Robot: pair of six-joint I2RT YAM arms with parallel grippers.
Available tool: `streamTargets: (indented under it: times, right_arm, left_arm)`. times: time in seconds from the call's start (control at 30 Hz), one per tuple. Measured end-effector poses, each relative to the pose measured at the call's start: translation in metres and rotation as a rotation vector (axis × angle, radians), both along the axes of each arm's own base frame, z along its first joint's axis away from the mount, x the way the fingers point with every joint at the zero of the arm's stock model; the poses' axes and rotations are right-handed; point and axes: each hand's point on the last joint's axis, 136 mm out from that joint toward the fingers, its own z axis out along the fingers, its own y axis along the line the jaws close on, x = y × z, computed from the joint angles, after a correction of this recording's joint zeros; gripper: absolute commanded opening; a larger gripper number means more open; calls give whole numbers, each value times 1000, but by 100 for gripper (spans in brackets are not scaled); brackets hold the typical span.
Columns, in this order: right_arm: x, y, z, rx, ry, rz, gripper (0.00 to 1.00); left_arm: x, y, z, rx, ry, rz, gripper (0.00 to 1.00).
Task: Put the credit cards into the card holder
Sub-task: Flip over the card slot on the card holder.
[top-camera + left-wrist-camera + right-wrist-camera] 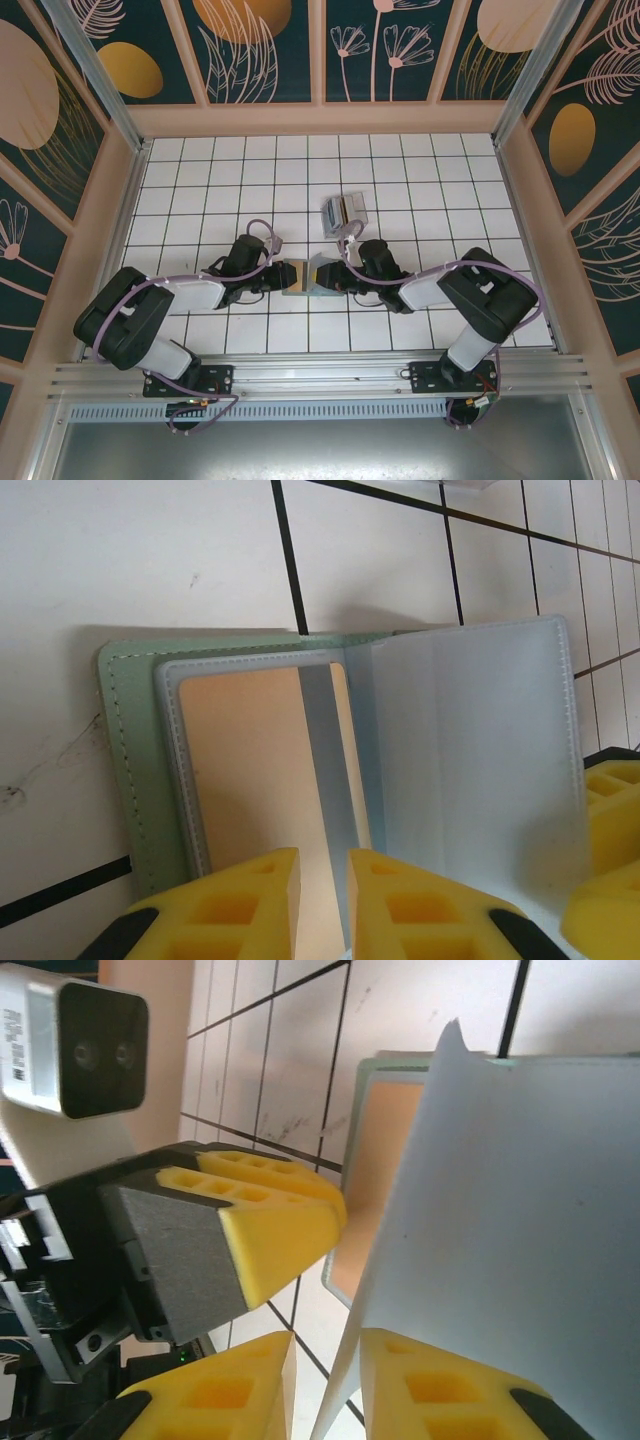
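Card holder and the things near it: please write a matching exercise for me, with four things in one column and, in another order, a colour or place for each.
Things
1. card holder, outer cover
2. panel behind its clear sleeve
3. small clear box
4. loose sleeve page

Descriptions
A. tan
B. milky, half transparent
C. grey-green
D. on the tiles beyond the card holder

Pairs: 1-C, 2-A, 3-D, 4-B

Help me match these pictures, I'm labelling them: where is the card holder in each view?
Top external: card holder just below picture centre.
Left wrist: card holder open across the middle.
Right wrist: card holder upper middle, behind its raised clear sleeve.
Shared landmark: white tiles with black lines.
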Motion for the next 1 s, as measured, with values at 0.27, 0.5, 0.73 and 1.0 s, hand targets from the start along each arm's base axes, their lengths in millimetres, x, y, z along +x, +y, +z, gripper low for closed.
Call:
streamTargets:
  times: [0.27, 0.5, 0.73, 1.0]
  right_arm:
    - [1, 2, -6, 6, 4, 2, 26]
    - [3, 5, -1, 33, -3, 1, 34]
    - [5, 6, 4, 54, -15, -2, 29]
    - [7, 6, -2, 56, -4, -5, 24]
  left_arm:
    - [0, 0, -1, 2, 3, -1, 21]
    - [-2, -1, -8, 11, 18, -5, 21]
    - [-2, -1, -8, 11, 17, -5, 21]
    - [-2, -2, -10, 9, 19, -9, 21]
